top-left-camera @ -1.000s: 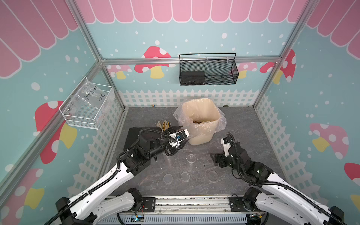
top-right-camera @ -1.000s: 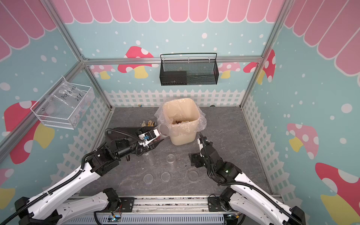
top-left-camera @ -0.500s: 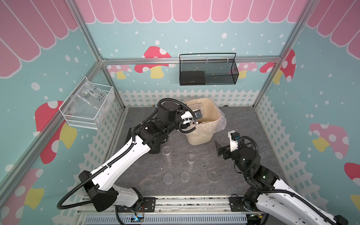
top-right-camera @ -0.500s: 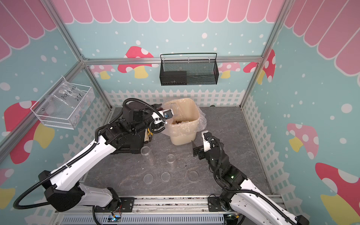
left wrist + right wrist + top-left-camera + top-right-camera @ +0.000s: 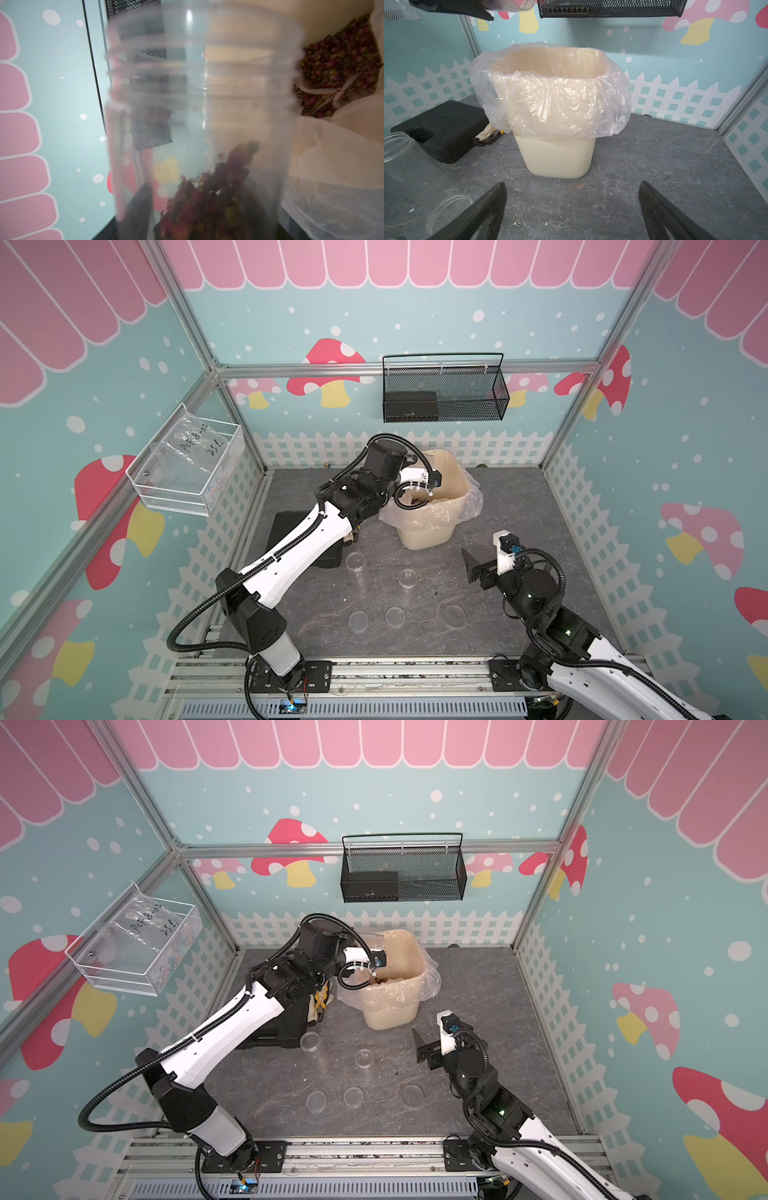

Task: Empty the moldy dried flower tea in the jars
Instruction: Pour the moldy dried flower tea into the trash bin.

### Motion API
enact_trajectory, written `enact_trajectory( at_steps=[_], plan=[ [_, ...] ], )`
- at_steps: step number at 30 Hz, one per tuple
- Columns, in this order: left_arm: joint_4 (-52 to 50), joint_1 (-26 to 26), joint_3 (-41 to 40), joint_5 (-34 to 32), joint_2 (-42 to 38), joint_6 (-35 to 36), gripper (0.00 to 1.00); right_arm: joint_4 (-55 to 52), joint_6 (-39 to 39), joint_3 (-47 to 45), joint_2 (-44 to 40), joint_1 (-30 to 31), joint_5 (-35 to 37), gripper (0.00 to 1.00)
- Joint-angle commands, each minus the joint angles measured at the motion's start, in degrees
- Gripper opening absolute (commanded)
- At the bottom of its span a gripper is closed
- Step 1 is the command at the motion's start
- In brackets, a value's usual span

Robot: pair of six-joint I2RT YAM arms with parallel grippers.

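Reading both top views, the job looks about two thirds done. A tall jar (image 5: 356,563) and a short jar (image 5: 408,578) stand open and seemingly empty mid-bench, at six o'clock of the bin (image 5: 428,537), which sits toward twelve o'clock on the bench (image 5: 519,522). Three lids (image 5: 395,616) lie flat in a row nearer six o'clock, none on a jar. Reddish tea (image 5: 384,980) shows inside the bin. The left tool (image 5: 420,495) reaches over the bin's nine-o'clock rim, its grip hidden from above. The right tool (image 5: 473,569) hangs at three o'clock of the short jar, jaws wide apart, carrying nothing.

From the left wrist, the third jar (image 5: 197,93) fills the frame, blurred, with a dark finger (image 5: 139,207) pressed on its wall: the left tool is clamped on it. A clump of tea sits inside it, not yet out, while a heap lies in the bag liner (image 5: 332,187) just beside its mouth. How far it is tipped I cannot tell.

From the right wrist, both fingers (image 5: 483,214) stand apart with bare bench between; the tall and short jars hold at most specks.

Left to do, I judge: pour out this last clump. Count: three jars, three lids, one bin, two tools.
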Motion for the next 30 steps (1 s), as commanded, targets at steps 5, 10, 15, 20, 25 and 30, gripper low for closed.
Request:
enact_trajectory(
  at_steps=[5, 10, 15, 20, 25, 30],
  plan=[
    [-0.8, 0.7, 4.1, -4.1, 2.8, 12.0, 0.02, 3.8, -0.7, -2.4, -2.7, 0.4, -2.0, 1.00],
    [-0.7, 0.7, 5.0, -5.2, 4.1, 15.7, 0.01, 4.0, -0.3, -2.8, -2.9, 0.4, -2.6, 0.99],
    [-0.7, 0.6, 4.8, -6.6, 4.8, 18.9, 0.00, 4.0, 0.2, -3.4, -2.9, 0.4, -2.8, 1.00],
    [-0.2, 0.5, 4.9, -8.0, 5.6, 22.0, 0.00, 4.0, 0.8, -3.8, -2.9, 0.4, -2.7, 1.00],
    [0.7, 0.0, 4.9, -8.2, 6.1, 23.9, 0.00, 3.9, 1.2, -4.1, -3.2, 0.4, -2.6, 1.00],
    [2.7, -0.1, 4.4, -8.9, 6.8, 26.2, 0.00, 3.8, 1.3, -4.6, -3.9, 0.4, -3.0, 1.00]
  ],
)
